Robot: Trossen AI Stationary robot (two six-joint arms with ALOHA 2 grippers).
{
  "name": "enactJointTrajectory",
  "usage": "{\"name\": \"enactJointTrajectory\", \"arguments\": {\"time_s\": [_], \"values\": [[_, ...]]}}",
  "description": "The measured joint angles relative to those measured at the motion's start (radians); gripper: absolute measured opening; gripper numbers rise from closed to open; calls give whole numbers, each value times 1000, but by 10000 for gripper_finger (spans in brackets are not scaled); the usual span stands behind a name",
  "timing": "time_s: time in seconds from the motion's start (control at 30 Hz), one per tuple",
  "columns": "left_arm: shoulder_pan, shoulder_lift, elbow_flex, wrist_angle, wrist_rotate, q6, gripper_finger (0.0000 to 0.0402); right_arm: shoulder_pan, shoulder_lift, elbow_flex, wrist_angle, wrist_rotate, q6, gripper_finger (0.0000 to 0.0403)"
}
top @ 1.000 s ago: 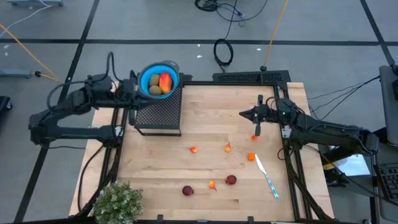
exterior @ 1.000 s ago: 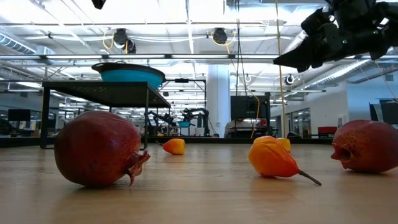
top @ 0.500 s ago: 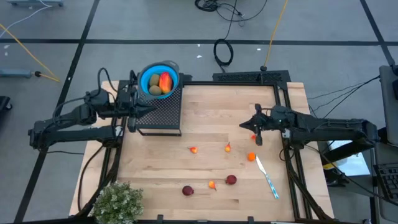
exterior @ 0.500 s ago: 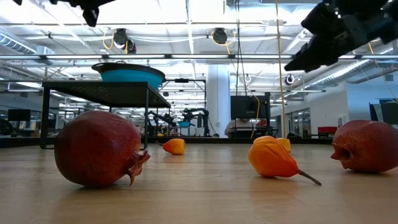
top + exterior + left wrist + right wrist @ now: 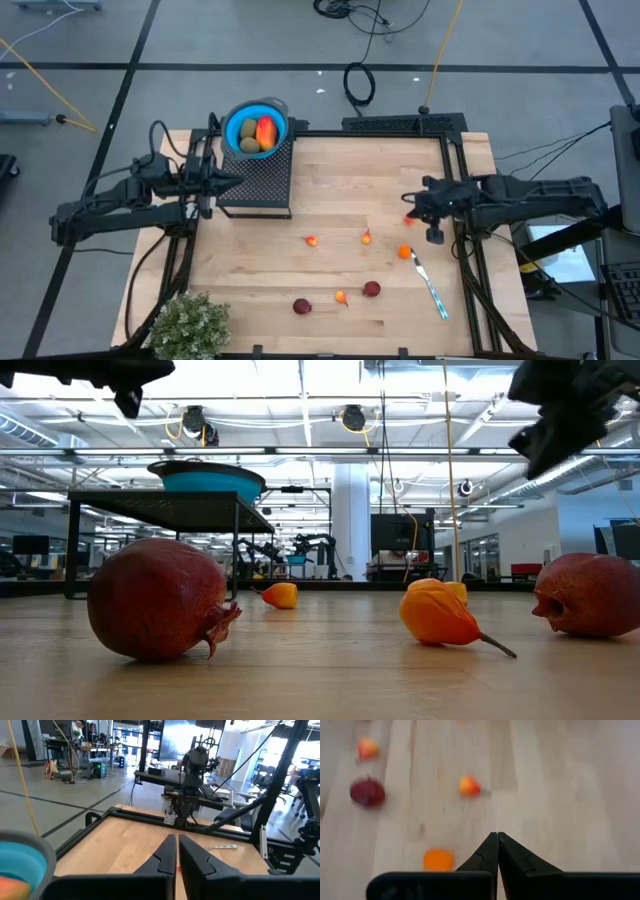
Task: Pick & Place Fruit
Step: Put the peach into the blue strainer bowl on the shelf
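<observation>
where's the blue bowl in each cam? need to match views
High: blue bowl on the black mesh stand, top left of the table.
Low: left of centre, teal body with a dark rim atop the stand.
Left wrist: its rim at bottom left.
Right wrist: not in it.
Shared landmark: the stand.

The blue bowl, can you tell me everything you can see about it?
The blue bowl is round, bright blue with a grey rim, and looks like soft plastic. It sits upright on the far end of a black mesh stand at the table's far left corner. Inside lie two olive-brown ovals and a red-orange fruit. The left gripper hangs shut just beside it, not touching.
</observation>
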Motion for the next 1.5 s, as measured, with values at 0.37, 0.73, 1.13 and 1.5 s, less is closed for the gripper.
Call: {"name": "enactJointTrajectory", "arguments": {"time_s": [0.37,0.73,1.13,1.5], "values": [[0,-16,-33,0,0,0,21,15,72,1,-208,2,110,2],[0,-16,-33,0,0,-2,21,15,103,1,-211,3,115,88],[0,-16,-33,-1,2,-6,21,-28,139,-136,-94,1,225,226],[0,-16,-33,-1,3,-9,21,-94,139,-170,-27,73,297,224]]}}
